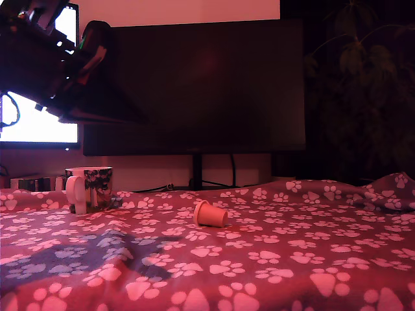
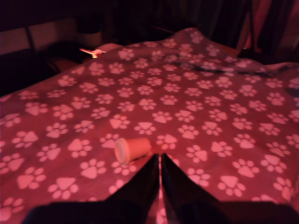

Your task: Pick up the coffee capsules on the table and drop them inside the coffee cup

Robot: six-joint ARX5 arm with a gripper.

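We find the gripper (image 2: 160, 161) raised above the table (image 1: 311, 259), its fingers together and empty, apparently lining up on a pale capsule (image 1: 210, 214) lying on its side. The coffee cup (image 1: 91, 188) stands well apart toward the exterior view's left; no second capsule is visible.

cloth (image 1: 272, 259) bare round capsule (image 1: 210, 214) | mug (image 1: 91, 188) well apart, monitor (image 1: 194, 84) behind

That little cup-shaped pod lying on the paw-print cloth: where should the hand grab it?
Probably across the tapered body of the coffee capsule, coming from above. It lies on its side, so its round walls are exposed. The hand looks shut and would need to open first.
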